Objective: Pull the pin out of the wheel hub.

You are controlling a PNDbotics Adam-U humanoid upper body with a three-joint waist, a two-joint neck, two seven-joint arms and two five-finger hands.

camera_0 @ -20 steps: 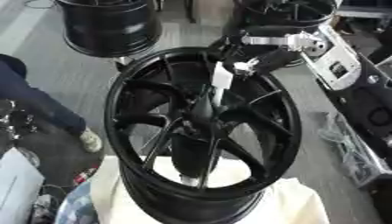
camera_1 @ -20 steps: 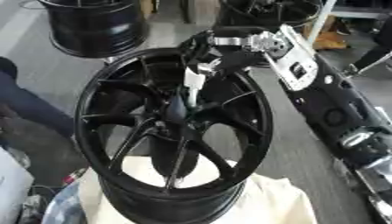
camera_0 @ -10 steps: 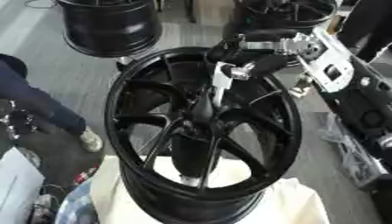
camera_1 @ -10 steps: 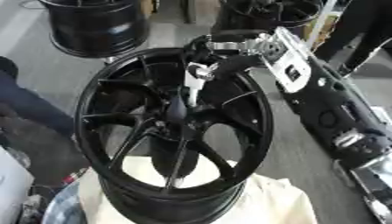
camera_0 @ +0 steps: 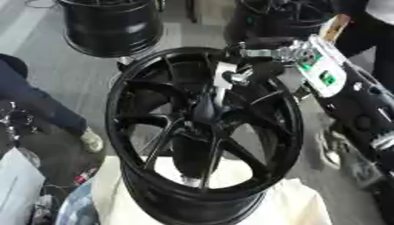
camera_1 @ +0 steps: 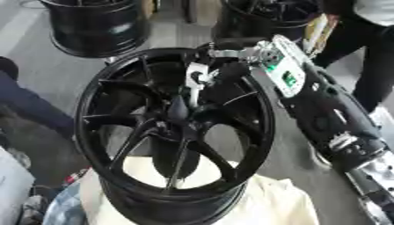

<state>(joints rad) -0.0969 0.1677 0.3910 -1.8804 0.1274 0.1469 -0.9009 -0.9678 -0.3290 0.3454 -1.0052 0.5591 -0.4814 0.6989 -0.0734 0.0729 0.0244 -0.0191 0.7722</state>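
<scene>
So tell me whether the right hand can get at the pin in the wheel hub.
Probably yes: the right hand already hangs over the wheel hub, fingers on the pale pin, with nothing between them.

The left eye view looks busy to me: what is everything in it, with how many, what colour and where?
Wheel hub: one, black, spoked, centre, resting on a cream cloth.
Pin: one, pale silver, upright over the hub's centre, its top at the right hand.
Cloth: one, cream, under the hub at the bottom.
Other wheels: two, black, on the floor behind, upper left and upper middle.
Floor: grey.
Person's dark trouser leg: one, left edge; another person's dark trousers, upper right.
Right arm: one, black with a white panel, coming from the right.
Right hand: one, black and silver, at the pin's top; fingers unclear.
Left hand: not visible.
</scene>
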